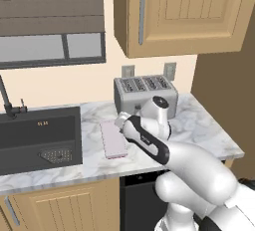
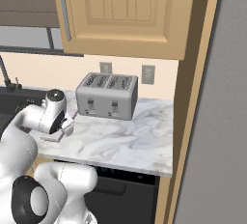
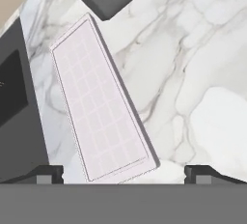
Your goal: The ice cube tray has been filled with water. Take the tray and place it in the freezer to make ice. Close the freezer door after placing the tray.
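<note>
Now fingers (image 3: 123, 172) wide above ice cube tray (image 3: 101, 107)

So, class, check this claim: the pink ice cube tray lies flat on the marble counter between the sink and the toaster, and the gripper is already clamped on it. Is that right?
Not quite. The ice cube tray does lie flat on the counter between the sink and the toaster, but the gripper is not clamped on it. The hand view shows the fingertips spread wide, above the tray's near end.

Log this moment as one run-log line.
phase: approach | gripper: open, above ice cube tray | tray: flat on counter between sink and toaster
</note>
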